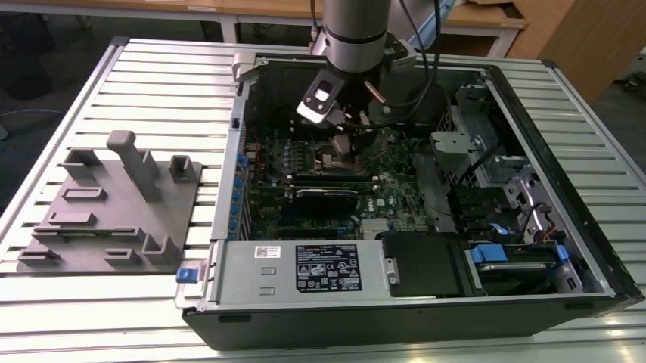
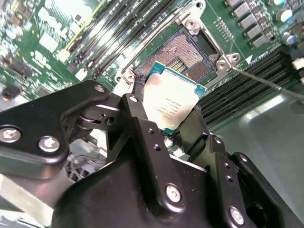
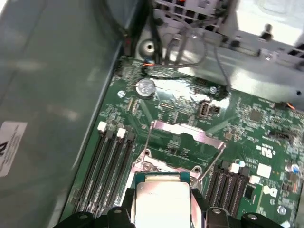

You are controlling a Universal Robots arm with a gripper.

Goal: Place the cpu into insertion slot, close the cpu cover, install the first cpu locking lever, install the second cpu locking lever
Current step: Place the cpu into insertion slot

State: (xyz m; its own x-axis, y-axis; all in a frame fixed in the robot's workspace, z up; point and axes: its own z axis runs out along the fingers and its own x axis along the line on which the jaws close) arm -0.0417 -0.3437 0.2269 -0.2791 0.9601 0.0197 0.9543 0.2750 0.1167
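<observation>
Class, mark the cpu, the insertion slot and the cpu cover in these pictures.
the cpu [image 2: 168, 102]: second wrist view, on its silver metal top.
the insertion slot [image 2: 184, 47]: second wrist view, on its tan contact field.
the cpu cover [image 3: 187, 131]: first wrist view, on the silvery bar of its raised frame.

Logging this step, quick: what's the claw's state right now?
Claw: closed on the cpu, by the insertion slot.

The end effector [image 3: 164, 217] grips the cpu [image 3: 161, 202] above the green motherboard [image 3: 247, 118], near the raised cpu cover [image 3: 187, 133]
</observation>
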